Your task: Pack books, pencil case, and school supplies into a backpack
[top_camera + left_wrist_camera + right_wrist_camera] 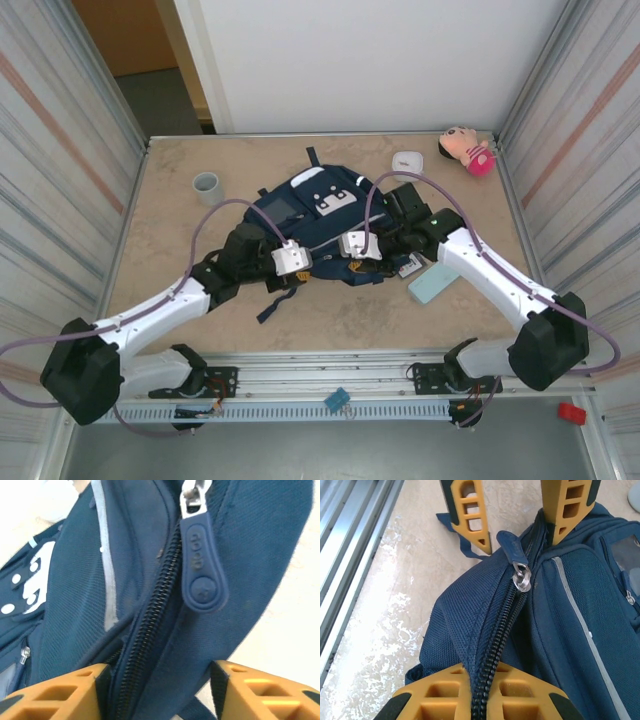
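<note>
Down onto a beige marbled table [340,320], striped panels [60,150] either side, white wall [360,60] behind, metal rail [330,375] along the near edge. Mid-table, a navy backpack [320,200] lying flat. Beyond it, a grey cup [206,184], white box [407,160] and pink plush [466,150]. Right of the bag, the teal pencil case [434,284], with a white packet [410,268] just beside it. Left gripper [160,680] spread open astride the zip line, zip pull [202,565] just ahead. Right gripper [482,690] pinched tight on the backpack's zip seam. Embossed letters on the pull, perhaps "doop", hard to read.
</note>
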Controlling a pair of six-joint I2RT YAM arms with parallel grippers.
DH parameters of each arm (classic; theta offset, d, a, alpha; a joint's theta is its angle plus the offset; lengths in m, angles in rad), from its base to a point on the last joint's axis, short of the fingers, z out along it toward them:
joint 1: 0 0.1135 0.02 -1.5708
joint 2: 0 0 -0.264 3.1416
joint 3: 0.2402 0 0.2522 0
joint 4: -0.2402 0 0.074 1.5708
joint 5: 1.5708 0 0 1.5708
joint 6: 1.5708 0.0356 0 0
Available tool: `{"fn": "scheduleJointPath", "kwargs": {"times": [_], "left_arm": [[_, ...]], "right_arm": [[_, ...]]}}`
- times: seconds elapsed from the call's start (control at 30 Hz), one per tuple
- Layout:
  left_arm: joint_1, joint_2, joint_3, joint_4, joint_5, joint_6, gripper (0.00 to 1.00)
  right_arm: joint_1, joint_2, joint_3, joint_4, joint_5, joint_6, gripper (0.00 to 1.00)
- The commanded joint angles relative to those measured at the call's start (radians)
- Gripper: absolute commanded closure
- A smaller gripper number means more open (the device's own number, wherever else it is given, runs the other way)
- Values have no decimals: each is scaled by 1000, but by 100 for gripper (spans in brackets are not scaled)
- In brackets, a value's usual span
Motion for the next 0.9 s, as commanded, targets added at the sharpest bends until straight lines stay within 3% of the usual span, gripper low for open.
{"fn": "scheduleJointPath", "kwargs": {"times": [0.0, 0.07, 0.1, 0.13, 0.2, 0.27, 0.37, 0.47, 0.67, 0.87], "left_arm": [[12, -10, -31, 105, 50, 37, 68], [15, -21, -47, 132, 99, 29, 91], [15, -25, -50, 139, 124, 25, 97], [17, -22, -53, 148, 148, 11, 100], [22, -9, -63, 179, 199, -24, 100], [24, 13, -79, 236, 250, -63, 100], [24, 46, -96, 322, 292, -125, 100], [27, 71, -96, 372, 318, -164, 100], [32, 73, -83, 387, 342, -194, 100], [32, 58, -67, 362, 349, -196, 100]], "right_arm": [[-19, -67, 9, 22, -118, 5, 100], [-39, -74, 3, 1, -122, 50, 100], [-47, -79, -4, -8, -117, 75, 98], [-52, -85, -17, -9, -97, 111, 90], [-41, -99, -28, 2, -43, 245, 67], [1, -116, -29, 42, 85, 485, 52], [138, -135, -19, 50, 323, 735, 41], [273, -136, -40, 71, 440, 836, 32], [333, -87, -93, 208, 564, 898, 24], [342, -58, -140, 349, 696, 864, 23]]}}
